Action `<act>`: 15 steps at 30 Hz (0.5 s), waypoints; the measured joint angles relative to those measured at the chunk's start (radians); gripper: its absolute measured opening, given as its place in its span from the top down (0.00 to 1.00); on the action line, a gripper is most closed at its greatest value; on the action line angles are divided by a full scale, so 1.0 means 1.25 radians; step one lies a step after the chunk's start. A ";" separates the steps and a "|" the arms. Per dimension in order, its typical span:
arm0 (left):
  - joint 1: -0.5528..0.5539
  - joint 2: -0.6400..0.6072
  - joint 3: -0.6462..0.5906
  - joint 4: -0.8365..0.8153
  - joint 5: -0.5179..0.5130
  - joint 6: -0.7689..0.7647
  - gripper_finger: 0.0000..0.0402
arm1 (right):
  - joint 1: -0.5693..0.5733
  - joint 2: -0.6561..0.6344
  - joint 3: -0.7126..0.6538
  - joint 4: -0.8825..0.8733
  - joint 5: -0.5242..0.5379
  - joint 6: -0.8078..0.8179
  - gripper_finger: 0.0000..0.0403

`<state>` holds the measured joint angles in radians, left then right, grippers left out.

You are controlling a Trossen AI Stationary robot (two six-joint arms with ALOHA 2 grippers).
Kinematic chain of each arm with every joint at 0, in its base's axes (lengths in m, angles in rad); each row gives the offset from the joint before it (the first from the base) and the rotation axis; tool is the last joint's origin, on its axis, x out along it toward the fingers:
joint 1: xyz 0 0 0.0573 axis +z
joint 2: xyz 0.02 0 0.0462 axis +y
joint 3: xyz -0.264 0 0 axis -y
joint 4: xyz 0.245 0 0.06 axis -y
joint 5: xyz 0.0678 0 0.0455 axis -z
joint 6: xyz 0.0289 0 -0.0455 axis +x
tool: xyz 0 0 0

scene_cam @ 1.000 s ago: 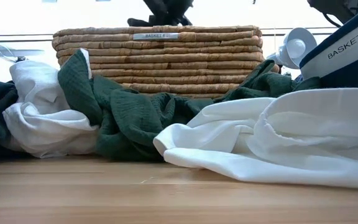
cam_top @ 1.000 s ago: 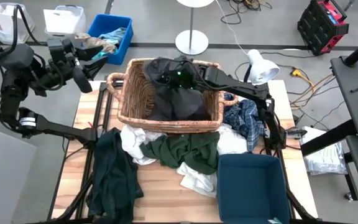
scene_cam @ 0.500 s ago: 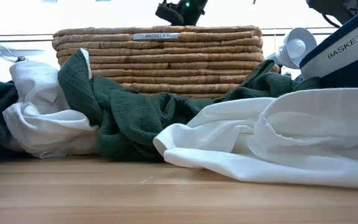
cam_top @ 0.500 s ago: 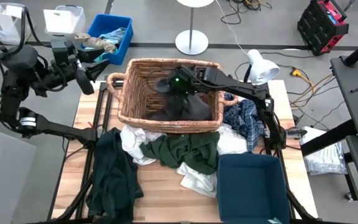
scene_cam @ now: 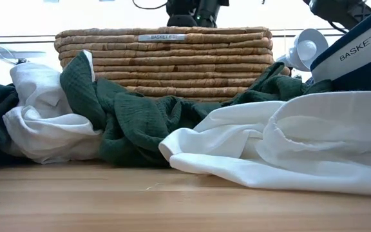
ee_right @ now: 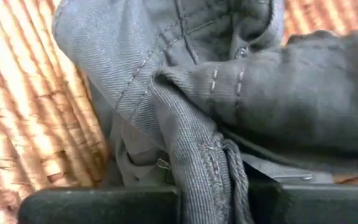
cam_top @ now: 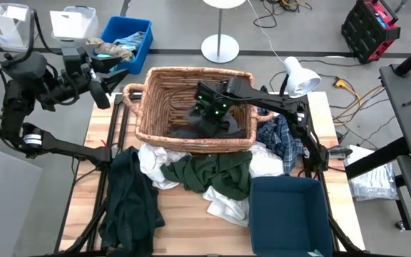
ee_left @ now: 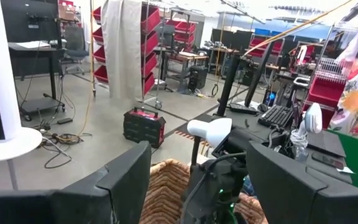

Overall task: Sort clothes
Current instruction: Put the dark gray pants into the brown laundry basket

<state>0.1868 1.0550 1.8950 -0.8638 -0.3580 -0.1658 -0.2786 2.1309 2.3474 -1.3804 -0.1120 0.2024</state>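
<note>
A wicker basket (cam_top: 195,107) stands at the table's far middle. Inside it lies a dark grey garment (cam_top: 198,128), and my right gripper (cam_top: 209,114) reaches down into the basket, shut on that garment (ee_right: 260,81). In front of the basket lie a dark green garment (cam_top: 212,175) and white ones (cam_top: 155,164), and at the basket's right side a plaid one (cam_top: 280,139). Another dark garment (cam_top: 127,207) lies on the table's left part. My left gripper (cam_top: 113,68) waits raised beyond the table's far left corner, open and pointing level (ee_left: 197,186). My right gripper pinches a bunched fold of the dark grey garment, along a stitched seam (ee_right: 207,168), between its two fingers. The fingers come from above, slanting down into the basket. The rest of the garment lies slack on the basket's woven floor (ee_right: 36,93).
A navy bin (cam_top: 287,214) stands at the table's near right, marked BASKET 7 (scene_cam: 359,45). A blue bin with rags (cam_top: 127,39) and a white box (cam_top: 73,21) sit beyond the far left corner. A white lamp (cam_top: 298,75) leans over the far right.
My right gripper has sunk into the wicker basket and tipped from nearly level to pointing steeply down, staying shut. The dark grey garment, held bunched high over the basket before, has gone down with it and now lies on the basket's floor.
</note>
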 joint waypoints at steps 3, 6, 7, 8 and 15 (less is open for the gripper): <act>0.000 0.005 0.000 -0.010 0.000 0.000 0.40 | -0.003 0.020 0.000 -0.015 -0.016 0.000 0.96; 0.000 0.011 0.000 -0.016 0.000 0.000 0.40 | -0.005 0.038 0.000 -0.022 -0.023 -0.003 0.96; 0.000 0.011 0.000 -0.021 0.000 0.000 0.40 | -0.006 0.041 0.000 -0.022 -0.024 -0.007 0.96; 0.000 0.012 0.000 -0.022 0.000 0.000 0.40 | -0.009 0.045 0.000 -0.023 -0.030 -0.010 0.96; 0.000 0.015 0.000 -0.022 0.000 0.000 0.40 | -0.032 0.077 0.000 -0.025 -0.045 -0.017 0.96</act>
<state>0.1870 1.0731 1.8950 -0.8917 -0.3576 -0.1656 -0.3180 2.2277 2.3478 -1.4111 -0.1688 0.1812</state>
